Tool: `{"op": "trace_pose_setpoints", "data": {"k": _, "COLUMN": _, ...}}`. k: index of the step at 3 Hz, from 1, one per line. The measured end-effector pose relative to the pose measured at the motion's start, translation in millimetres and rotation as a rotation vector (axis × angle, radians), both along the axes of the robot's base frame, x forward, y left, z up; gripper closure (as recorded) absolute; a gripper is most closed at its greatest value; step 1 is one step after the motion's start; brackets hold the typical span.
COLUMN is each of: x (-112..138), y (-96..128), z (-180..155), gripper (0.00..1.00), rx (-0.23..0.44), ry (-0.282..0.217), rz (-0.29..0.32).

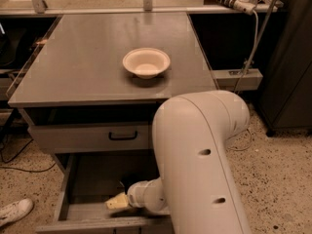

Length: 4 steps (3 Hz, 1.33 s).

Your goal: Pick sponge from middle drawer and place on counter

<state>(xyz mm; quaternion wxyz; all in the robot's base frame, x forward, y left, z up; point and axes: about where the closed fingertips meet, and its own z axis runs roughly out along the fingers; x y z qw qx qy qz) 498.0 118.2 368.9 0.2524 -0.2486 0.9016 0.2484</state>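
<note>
The middle drawer (92,179) is pulled open at the bottom of the cabinet, and its flat grey bottom shows. My gripper (118,202) is low inside it near the front wall, at the end of the big white arm (200,160) that fills the foreground. A pale yellow wedge shows at the gripper's tip; I cannot tell whether it is the sponge or part of the gripper. No dark green face shows. The counter (83,67) is the grey top above.
A cream round bowl (146,62) stands on the counter right of centre. The upper drawer front (87,138) with its black bar handle is shut. A white shoe (14,211) lies on the floor at the left. A dark cabinet (287,82) stands at the right.
</note>
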Motion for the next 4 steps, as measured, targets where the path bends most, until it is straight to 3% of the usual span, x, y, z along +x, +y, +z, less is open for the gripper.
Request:
{"op": "trace_pose_setpoints", "data": {"k": 1, "x": 0.3, "y": 0.3, "z": -0.2, "gripper": 0.19, "rx": 0.000, "ry": 0.000, "rz": 0.000}}
{"op": "trace_pose_setpoints", "data": {"k": 4, "x": 0.3, "y": 0.4, "z": -0.2, "gripper": 0.89, "rx": 0.000, "ry": 0.000, "rz": 0.000}}
